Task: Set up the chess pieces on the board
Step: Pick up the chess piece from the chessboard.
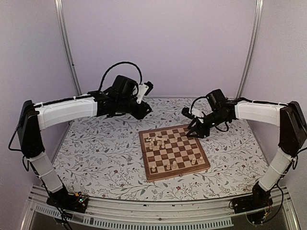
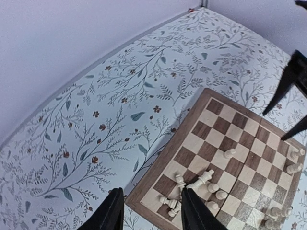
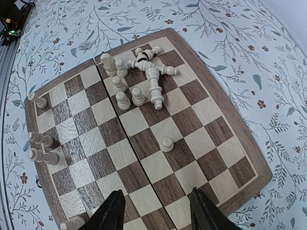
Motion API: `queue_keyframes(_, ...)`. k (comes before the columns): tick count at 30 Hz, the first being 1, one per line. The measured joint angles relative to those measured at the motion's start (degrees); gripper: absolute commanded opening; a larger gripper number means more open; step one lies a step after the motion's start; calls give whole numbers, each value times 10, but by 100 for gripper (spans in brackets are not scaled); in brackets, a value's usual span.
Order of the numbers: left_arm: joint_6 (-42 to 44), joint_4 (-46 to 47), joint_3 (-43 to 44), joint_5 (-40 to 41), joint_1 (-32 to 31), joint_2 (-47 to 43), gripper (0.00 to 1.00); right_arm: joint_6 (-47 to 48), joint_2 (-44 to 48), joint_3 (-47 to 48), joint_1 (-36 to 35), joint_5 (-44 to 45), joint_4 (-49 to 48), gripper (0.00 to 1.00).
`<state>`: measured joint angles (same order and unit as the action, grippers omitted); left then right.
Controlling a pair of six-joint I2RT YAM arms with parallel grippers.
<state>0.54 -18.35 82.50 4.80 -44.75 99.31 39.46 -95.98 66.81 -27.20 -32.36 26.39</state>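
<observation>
Here, we see the board (image 3: 144,143) on the floral counter (image 1: 105,148), many chess pieces (image 3: 154,86) heaped near its 10 o'clock corner, several toppled. Our right end effector (image 3: 156,192) hangs wide and empty at the 1 o'clock corner; the left end effector (image 2: 151,192), raised toward 11 o'clock, gapes empty too.
</observation>
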Motion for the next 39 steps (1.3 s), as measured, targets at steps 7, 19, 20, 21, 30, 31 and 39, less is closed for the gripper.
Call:
queue_keyframes(7,-82,83,-126,-68,87,-4,45,-1,-100,69,-40,28,9,49)
queue_keyframes(19,-114,130,-125,-122,84,-59,46,-4,-193,144,-54,40,34,42)
queue_keyframes(20,-114,130,-125,-123,84,-59,46,-3,-195,144,-55,40,36,40)
queue_keyframes(21,-114,130,-125,-124,85,-59,46,-2,-196,144,-56,40,38,38)
queue_keyframes(30,-115,130,-125,-134,85,-59,46,-2,-205,158,-59,40,45,26)
queue_keyframes(31,-115,130,-125,-135,85,-59,46,-3,-205,161,-59,40,46,24)
queue_keyframes(39,-115,130,-125,-139,85,-59,46,-9,-222,174,-59,42,52,7)
